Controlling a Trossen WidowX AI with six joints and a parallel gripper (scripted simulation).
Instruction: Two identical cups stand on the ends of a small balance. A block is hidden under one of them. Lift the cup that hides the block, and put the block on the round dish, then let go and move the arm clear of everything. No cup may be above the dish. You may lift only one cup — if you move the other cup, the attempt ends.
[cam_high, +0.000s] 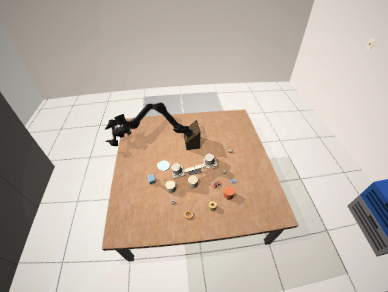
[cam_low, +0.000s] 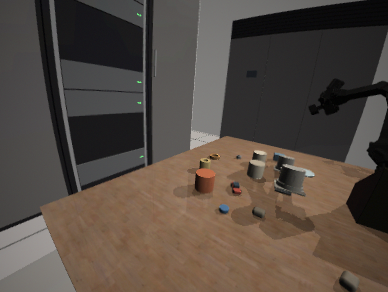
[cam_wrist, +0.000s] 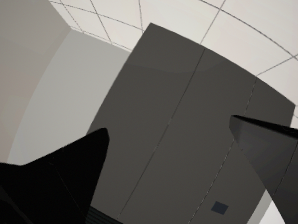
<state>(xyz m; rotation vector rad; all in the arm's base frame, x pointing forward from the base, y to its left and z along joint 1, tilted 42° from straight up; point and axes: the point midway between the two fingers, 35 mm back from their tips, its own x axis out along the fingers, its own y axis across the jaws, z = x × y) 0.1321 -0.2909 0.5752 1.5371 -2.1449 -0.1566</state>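
Observation:
Two identical grey cups stand on the ends of the small balance (cam_high: 193, 169). The left cup (cam_high: 177, 169) (cam_low: 285, 161) and the right cup (cam_high: 209, 160) (cam_low: 292, 176) both sit upright. The pale blue round dish (cam_high: 163, 165) (cam_low: 308, 173) lies just left of the balance. No block shows under either cup. My gripper (cam_high: 116, 134) (cam_low: 320, 106) (cam_wrist: 169, 128) is open and empty. It hangs high in the air beyond the table's back left edge, far from the cups. The wrist view shows only a dark cabinet and floor tiles between the fingers.
A blue cube (cam_high: 151, 178) lies left of the dish. Two beige cylinders (cam_high: 170, 186) (cam_high: 192, 181), an orange cylinder (cam_high: 229, 192) (cam_low: 205, 180), two rings (cam_high: 212, 205) (cam_high: 188, 215) and small bits lie in front of the balance. The arm's base (cam_high: 192, 135) stands behind it.

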